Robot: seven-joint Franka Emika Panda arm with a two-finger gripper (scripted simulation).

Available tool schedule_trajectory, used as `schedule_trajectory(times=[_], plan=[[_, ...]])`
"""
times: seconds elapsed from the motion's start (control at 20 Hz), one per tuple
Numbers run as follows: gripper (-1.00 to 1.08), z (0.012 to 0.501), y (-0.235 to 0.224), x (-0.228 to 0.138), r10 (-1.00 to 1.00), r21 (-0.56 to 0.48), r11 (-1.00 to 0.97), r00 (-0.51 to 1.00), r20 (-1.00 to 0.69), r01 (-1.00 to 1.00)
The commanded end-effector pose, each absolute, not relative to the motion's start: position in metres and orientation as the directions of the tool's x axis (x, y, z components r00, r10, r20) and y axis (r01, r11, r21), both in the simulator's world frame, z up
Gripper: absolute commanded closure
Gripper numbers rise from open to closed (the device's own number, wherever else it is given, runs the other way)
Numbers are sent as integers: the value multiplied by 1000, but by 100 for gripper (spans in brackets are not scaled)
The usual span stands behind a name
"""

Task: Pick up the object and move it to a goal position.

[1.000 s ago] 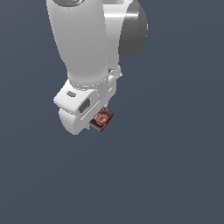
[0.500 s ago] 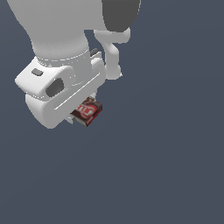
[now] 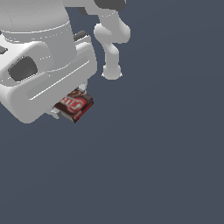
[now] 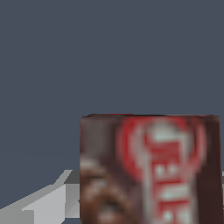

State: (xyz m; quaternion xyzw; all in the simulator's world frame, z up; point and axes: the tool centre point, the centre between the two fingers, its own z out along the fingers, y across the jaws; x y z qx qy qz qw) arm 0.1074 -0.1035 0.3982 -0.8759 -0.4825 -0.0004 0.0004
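Observation:
The object [image 3: 74, 104] is a small flat dark brown box with a red-and-white label. It hangs tilted under the white hand of my arm, above the grey ground, in the upper left of the exterior view. My gripper [image 3: 66, 106] is shut on it, and the hand hides most of the fingers. In the wrist view the object [image 4: 151, 170] fills the near field, blurred, with one grey finger [image 4: 48, 203] showing beside it.
The arm's white links [image 3: 111, 39] stand behind the hand in the exterior view. Everything else in both views is plain dark grey background.
The hand and the held box have moved toward the camera and to the exterior view's left, now looking much larger. The box stays in the grip.

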Motion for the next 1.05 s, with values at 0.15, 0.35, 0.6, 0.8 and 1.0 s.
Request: schedule_trajectory(times=[0.15, 0.35, 0.6, 0.8, 1.0], plan=[[108, 411, -111, 112, 845, 0, -535, 535, 0, 845], [108, 417, -113, 114, 845, 0, -535, 535, 0, 845], [108, 420, -115, 115, 845, 0, -535, 535, 0, 845], [108, 421, -116, 115, 845, 0, -535, 535, 0, 845], [108, 421, -116, 116, 845, 0, -535, 535, 0, 845]])
